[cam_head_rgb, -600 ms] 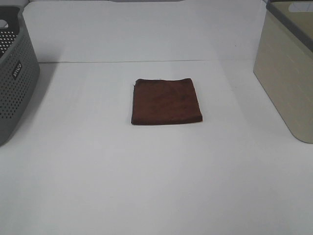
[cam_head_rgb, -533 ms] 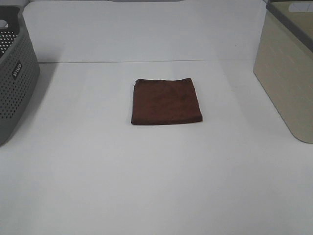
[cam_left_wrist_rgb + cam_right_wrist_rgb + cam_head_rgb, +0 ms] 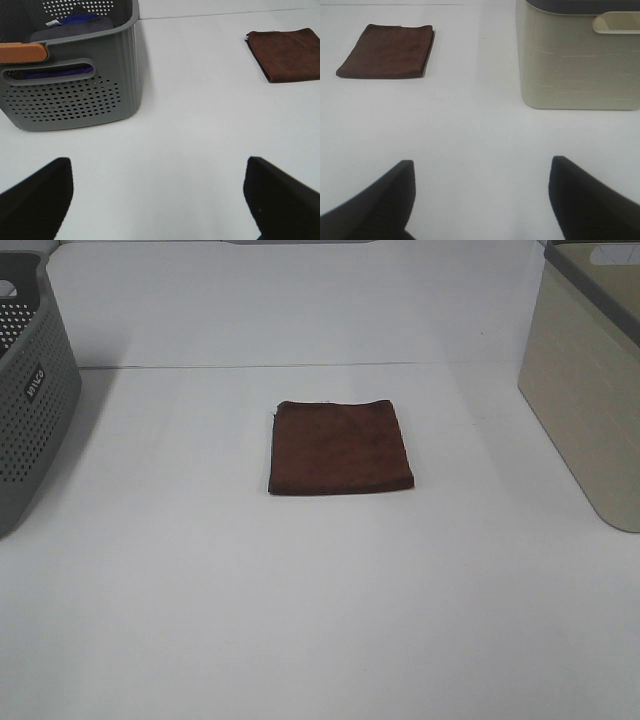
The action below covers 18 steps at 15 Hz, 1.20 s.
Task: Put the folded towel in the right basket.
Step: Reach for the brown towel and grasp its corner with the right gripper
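Nothing is being carried yet: the folded towel point(image 3: 340, 448) is lying on the table point(image 3: 320, 630), well apart from the right basket point(image 3: 590, 390), while the 2 claws, left gripper point(image 3: 157, 162) and right gripper point(image 3: 480, 164), are hanging spread and empty.

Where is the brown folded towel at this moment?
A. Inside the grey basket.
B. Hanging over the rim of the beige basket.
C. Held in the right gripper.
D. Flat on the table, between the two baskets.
D: the towel lies flat on the white table, apart from the grey basket and the beige basket.
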Motion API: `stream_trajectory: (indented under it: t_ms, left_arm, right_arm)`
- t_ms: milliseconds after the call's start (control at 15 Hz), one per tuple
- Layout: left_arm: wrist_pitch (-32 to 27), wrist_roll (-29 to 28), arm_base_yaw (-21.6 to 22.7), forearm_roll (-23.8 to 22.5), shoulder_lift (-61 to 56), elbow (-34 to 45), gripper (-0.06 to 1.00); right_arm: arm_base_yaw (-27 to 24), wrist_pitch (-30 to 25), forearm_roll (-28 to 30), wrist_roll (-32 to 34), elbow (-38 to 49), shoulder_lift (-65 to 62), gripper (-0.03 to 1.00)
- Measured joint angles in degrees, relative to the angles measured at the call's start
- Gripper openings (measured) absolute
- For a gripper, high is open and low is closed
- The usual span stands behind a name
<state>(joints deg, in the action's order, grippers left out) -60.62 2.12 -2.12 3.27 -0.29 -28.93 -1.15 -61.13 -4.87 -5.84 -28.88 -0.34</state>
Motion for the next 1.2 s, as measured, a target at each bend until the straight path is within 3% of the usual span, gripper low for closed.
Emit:
stream_trajectory:
  t_ms: [1200]
  left_arm:
    - [0.0,0.0,0.0,0.0,0.0,0.0,0.88]
  right_arm:
    - [0.0,0.0,0.0,0.0,0.0,0.0,0.7]
